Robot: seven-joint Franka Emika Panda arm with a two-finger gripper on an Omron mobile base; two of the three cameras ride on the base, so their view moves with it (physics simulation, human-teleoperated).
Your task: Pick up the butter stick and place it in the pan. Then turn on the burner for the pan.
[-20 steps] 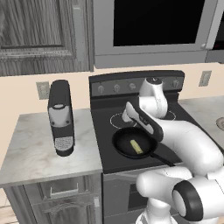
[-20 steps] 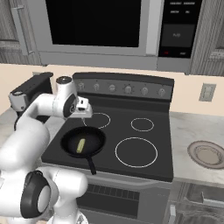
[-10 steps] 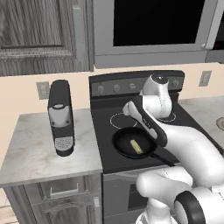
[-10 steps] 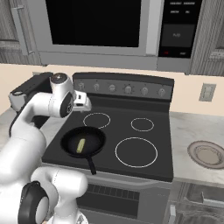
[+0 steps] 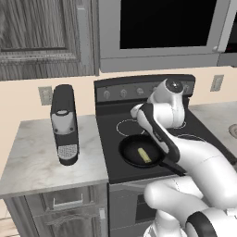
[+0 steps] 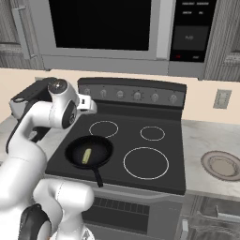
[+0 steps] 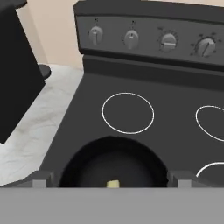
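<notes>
Hand view: butter stick between (spread) fingers.

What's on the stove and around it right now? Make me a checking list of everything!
Surface: black stove top with white burner rings; marble counters on both sides.
Job's things: butter stick lies inside the pan on the front left burner; pan handle points toward the stove's front edge.
Clutter: black coffee machine on the left counter; round plate on the right.
Grippers: gripper open, holding nothing, raised above the pan, facing the knobs.
Cables: nothing seen.
Surroundings: microwave above, wall outlets, wooden cabinets.
</notes>
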